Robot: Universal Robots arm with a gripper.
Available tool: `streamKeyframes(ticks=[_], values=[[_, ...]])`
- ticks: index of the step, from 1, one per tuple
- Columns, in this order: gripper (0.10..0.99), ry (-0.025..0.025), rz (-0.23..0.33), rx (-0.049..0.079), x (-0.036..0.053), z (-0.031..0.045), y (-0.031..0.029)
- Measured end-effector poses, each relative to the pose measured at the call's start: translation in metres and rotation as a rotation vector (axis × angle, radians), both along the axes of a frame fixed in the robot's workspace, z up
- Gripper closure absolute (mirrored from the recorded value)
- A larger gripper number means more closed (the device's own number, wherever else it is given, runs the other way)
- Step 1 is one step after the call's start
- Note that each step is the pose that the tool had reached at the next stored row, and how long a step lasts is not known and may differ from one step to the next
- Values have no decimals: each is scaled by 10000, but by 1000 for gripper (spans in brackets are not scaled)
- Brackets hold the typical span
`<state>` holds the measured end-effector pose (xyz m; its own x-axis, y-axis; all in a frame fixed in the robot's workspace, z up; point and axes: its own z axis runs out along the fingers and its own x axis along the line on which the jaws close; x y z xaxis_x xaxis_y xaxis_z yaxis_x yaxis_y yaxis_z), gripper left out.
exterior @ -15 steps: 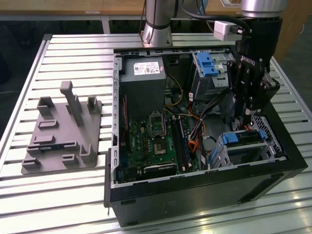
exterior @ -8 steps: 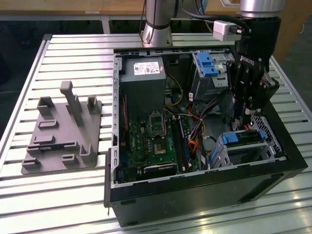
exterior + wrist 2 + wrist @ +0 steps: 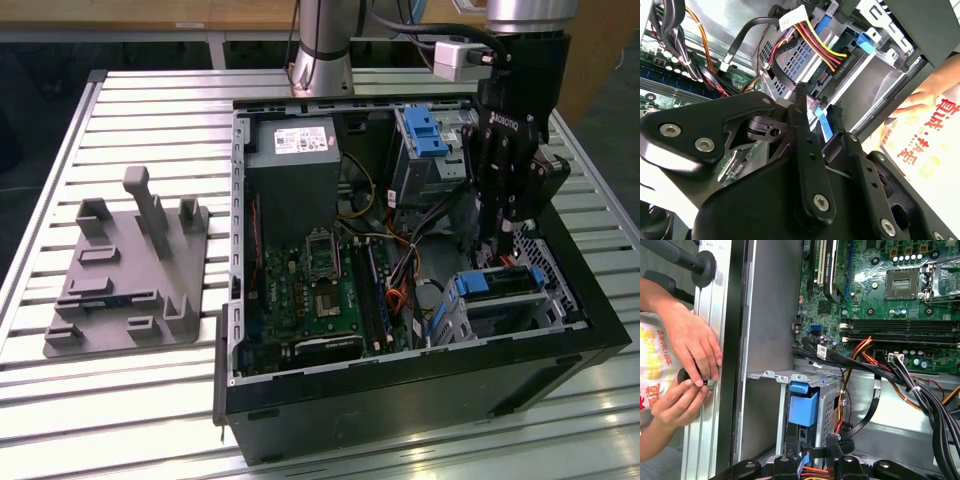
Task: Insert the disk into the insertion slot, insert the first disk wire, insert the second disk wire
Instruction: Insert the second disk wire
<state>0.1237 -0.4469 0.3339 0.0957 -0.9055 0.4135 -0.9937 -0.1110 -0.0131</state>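
Note:
In the exterior view my gripper [image 3: 497,245] hangs inside the open computer case, just above the disk [image 3: 512,303] in its blue carrier. The disk sits in the insertion slot [image 3: 462,322], a grey perforated cage at the case's right end. In the second wrist view the gripper [image 3: 819,102] is part open around a flat blue disk wire [image 3: 823,124] close to the disk's edge. A plug with red, yellow and black wires [image 3: 832,56] sits in the disk's connector. In the first wrist view the cage [image 3: 827,407] and blue carrier [image 3: 802,407] lie just beyond the gripper [image 3: 812,462].
A person's hands [image 3: 687,365] rest on the slatted table beside the case wall. Loose black, orange and red cables [image 3: 880,365] cross the case floor near the cage. A taller bay with a blue latch [image 3: 425,130] stands behind. A grey fixture [image 3: 130,270] lies on the exterior view's left.

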Motion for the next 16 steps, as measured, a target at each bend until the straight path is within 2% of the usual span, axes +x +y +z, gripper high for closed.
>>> streamKeyframes(ticks=[3,11,13,16], values=[[725,-2,40,-43,-3,-5,1],[725,-40,59,-33,-5,-10,1],[725,-63,55,-29,-19,-11,2],[725,-66,58,-31,-20,-10,2]])
